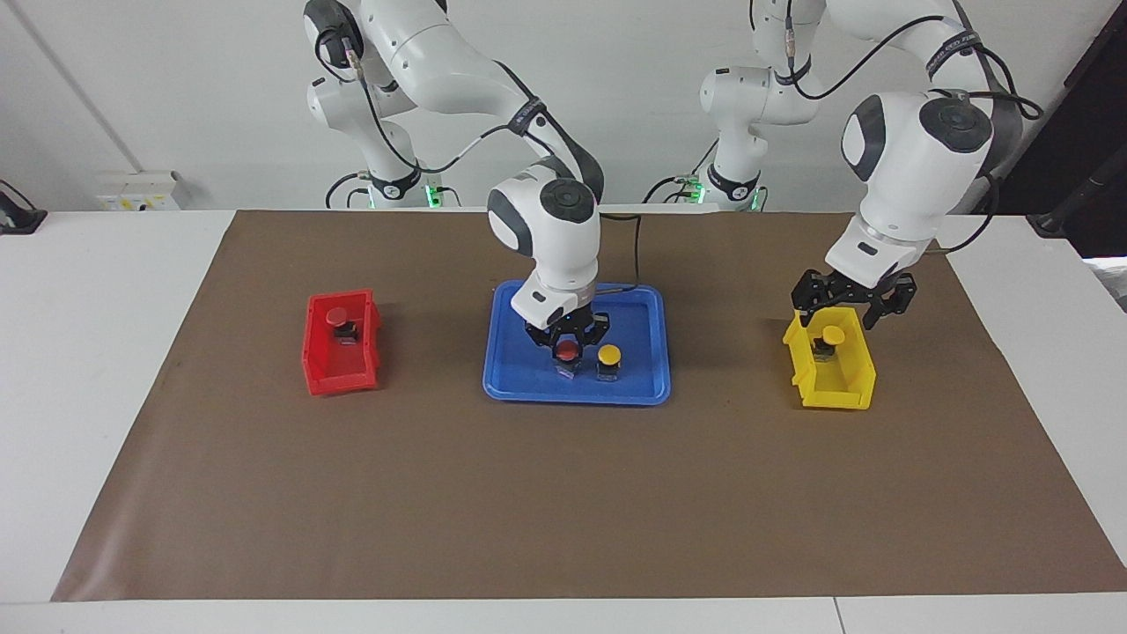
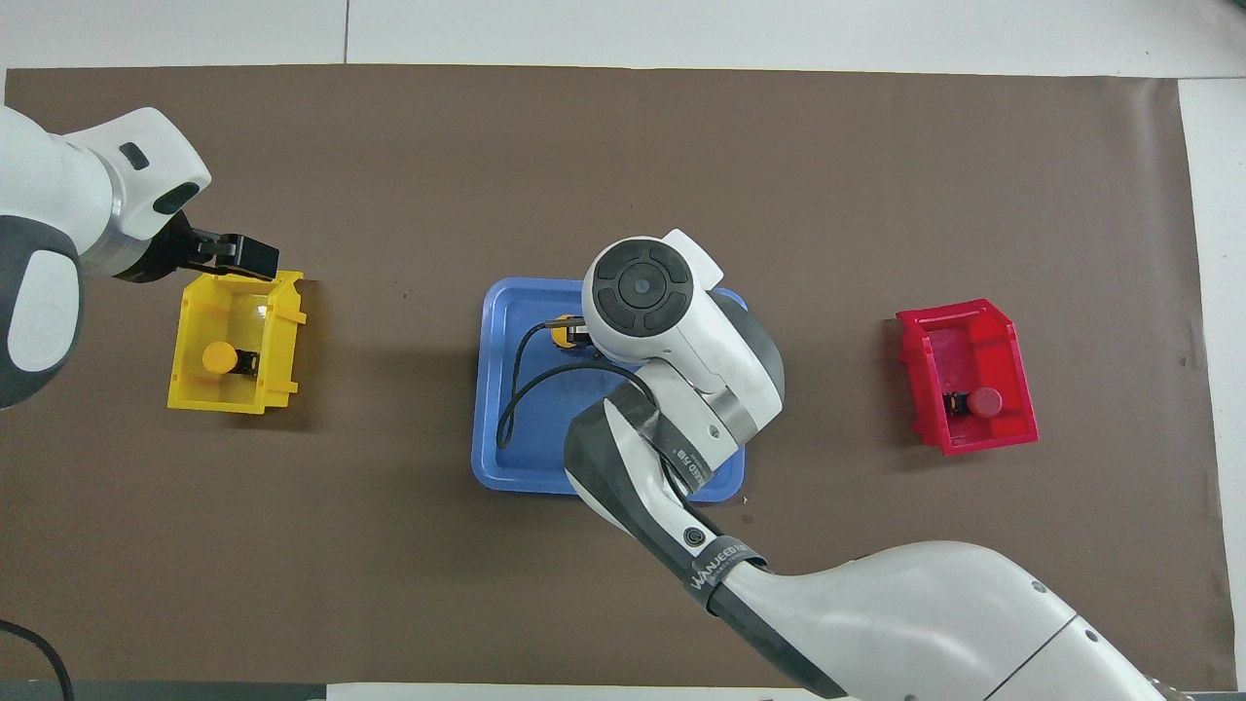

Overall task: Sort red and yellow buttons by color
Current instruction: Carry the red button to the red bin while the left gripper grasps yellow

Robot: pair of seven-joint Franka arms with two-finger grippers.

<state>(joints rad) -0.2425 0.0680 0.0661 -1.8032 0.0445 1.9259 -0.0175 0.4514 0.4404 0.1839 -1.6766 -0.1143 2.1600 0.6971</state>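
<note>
A blue tray (image 1: pixel 528 380) in the middle of the mat holds a red button (image 1: pixel 568 351) and a yellow button (image 1: pixel 608 356) side by side. My right gripper (image 1: pixel 568 340) is down right over the red button's cap. In the overhead view the right arm hides that red button, and only an edge of the tray's yellow button (image 2: pixel 562 337) shows. My left gripper (image 1: pixel 850 305) is open and empty over the yellow bin (image 1: pixel 836 394), above the yellow button (image 1: pixel 832 335) lying in it. A red bin (image 1: pixel 342 374) holds a second red button (image 1: pixel 337 317).
A brown mat (image 1: pixel 563 511) covers the table, with white tabletop (image 1: pixel 88 352) at both ends. The yellow bin (image 2: pixel 282 331) stands toward the left arm's end, the red bin (image 2: pixel 1012 389) toward the right arm's end. A black cable (image 2: pixel 514 389) from the right arm hangs over the tray (image 2: pixel 492 458).
</note>
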